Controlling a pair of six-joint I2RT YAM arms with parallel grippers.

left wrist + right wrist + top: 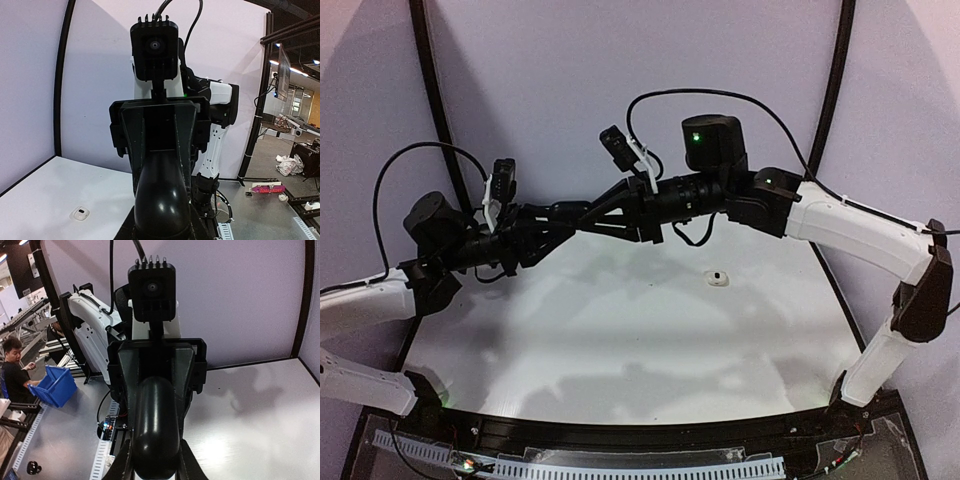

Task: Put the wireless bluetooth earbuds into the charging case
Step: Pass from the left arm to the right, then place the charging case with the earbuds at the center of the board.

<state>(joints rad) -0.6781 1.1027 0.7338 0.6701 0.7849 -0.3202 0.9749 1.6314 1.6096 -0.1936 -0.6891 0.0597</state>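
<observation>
Starting at the left of the overhead view, the left arm is reaching up and across, and the left gripper is hanging high over the middle of the table. It is meeting the right gripper nose to nose in mid-air, and the two look to be lining up for a hand-over or a shared grasp rather than working on the surface. In both wrist views a glossy black form is filling the space in front of the lens. I cannot tell whether it is a case or simply the opposite fingers. It is also hiding the tips, so I cannot say if either pincer is clenched or released.

Moving right, a small white piece with a dark spot is lying alone on the table, right of centre and well below both grippers. It is sitting at the lower left of the left wrist view. It may be an earbud or a small case, but it is too small to tell. At the far right, the right arm is arching in over the black rim. There is open room all around the piece, with the rim well apart from it, so I judge a descent from above is facing little obstruction.
</observation>
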